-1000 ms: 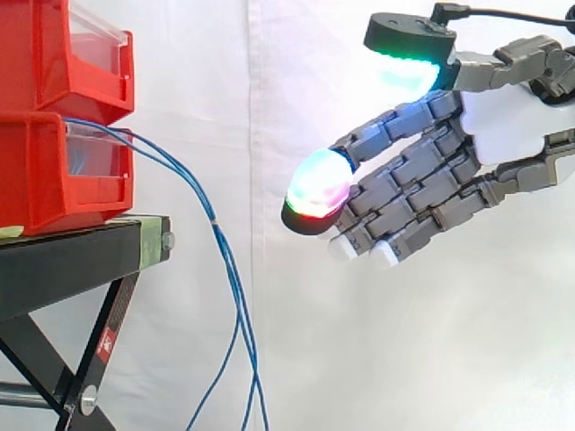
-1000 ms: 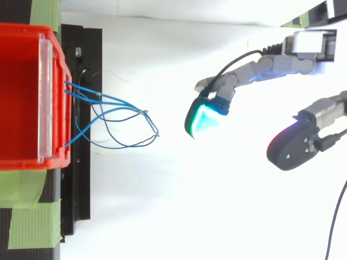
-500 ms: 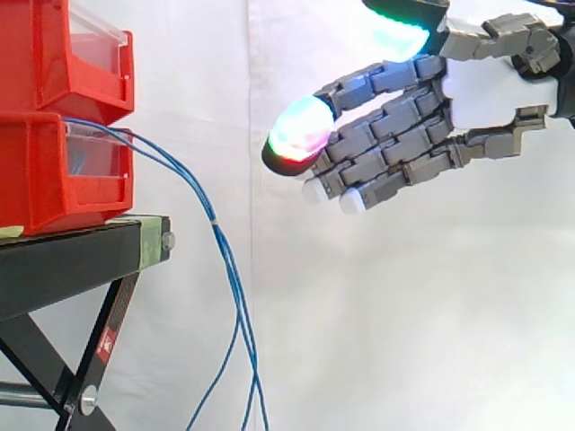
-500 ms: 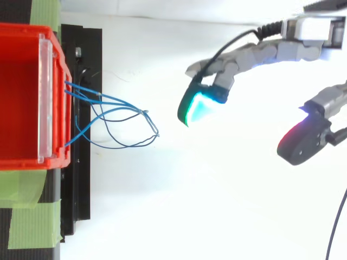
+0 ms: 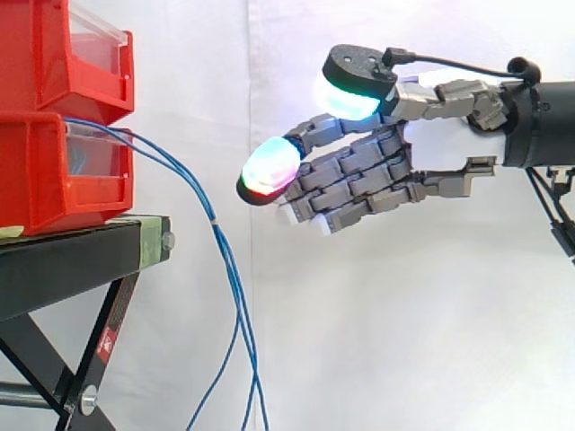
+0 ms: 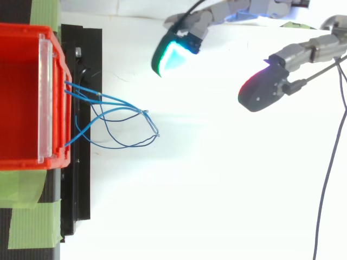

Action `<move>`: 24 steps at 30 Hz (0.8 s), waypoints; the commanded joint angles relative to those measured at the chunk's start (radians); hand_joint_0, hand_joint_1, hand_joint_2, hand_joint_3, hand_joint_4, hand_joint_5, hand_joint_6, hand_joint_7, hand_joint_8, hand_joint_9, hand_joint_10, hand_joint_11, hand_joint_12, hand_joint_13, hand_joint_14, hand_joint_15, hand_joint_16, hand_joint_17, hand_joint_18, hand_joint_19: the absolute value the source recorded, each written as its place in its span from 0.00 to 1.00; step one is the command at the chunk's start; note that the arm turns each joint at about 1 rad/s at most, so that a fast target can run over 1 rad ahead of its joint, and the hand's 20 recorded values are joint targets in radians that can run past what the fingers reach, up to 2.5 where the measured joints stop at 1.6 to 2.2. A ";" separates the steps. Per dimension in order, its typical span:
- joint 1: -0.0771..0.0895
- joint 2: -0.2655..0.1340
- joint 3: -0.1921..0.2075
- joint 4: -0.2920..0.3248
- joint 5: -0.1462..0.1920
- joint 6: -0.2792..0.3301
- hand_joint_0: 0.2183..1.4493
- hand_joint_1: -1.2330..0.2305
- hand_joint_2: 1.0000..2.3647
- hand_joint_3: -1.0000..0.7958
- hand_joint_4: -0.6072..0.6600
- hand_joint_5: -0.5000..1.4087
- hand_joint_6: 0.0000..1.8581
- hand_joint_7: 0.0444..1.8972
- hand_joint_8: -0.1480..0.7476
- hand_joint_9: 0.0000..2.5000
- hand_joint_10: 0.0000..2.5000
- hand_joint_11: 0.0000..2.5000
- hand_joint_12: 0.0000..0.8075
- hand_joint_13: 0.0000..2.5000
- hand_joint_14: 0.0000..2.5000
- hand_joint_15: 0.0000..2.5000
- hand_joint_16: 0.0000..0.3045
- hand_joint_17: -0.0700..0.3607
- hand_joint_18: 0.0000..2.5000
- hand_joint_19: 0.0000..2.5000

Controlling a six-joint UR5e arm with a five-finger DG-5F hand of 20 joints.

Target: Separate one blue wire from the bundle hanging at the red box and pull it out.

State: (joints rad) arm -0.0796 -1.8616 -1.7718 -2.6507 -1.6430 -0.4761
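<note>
The hand (image 5: pixel 436 153) hangs open, fingers nearly straight and holding nothing, well apart from the blue wires (image 5: pixel 216 224). These spill from the lower red box (image 5: pixel 45 175) and droop past the stand's (image 5: pixel 81 256) edge. Thin, light and limp, they would likely tangle, so one free-hanging strand looks the best place to pinch.

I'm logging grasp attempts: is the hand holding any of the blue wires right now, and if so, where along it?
Nothing is held. The hand is in the air to the right of the blue wires, clear of them, with its fingers relaxed and empty.
</note>
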 commanded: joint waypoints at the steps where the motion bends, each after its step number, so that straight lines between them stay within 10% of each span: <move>1: -0.002 -0.027 0.000 0.081 0.000 -0.004 0.27 0.48 0.00 0.30 0.70 0.15 0.27 0.38 0.48 0.11 0.00 0.04 0.48 0.11 0.00 0.09 0.18 0.45 0.08 0.17; 8: 0.003 -0.113 0.000 0.156 -0.005 -0.001 0.27 0.48 0.00 0.30 0.70 0.15 0.27 0.38 0.48 0.11 0.00 0.04 0.48 0.11 0.00 0.09 0.18 0.45 0.08 0.17; 24: 0.035 -0.154 0.000 0.172 0.000 -0.030 0.27 0.48 0.00 0.30 0.70 0.15 0.27 0.38 0.49 0.12 0.00 0.04 0.48 0.11 0.00 0.09 0.18 0.45 0.08 0.18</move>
State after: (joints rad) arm -0.0543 -1.9884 -1.7713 -2.4796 -1.6428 -0.5012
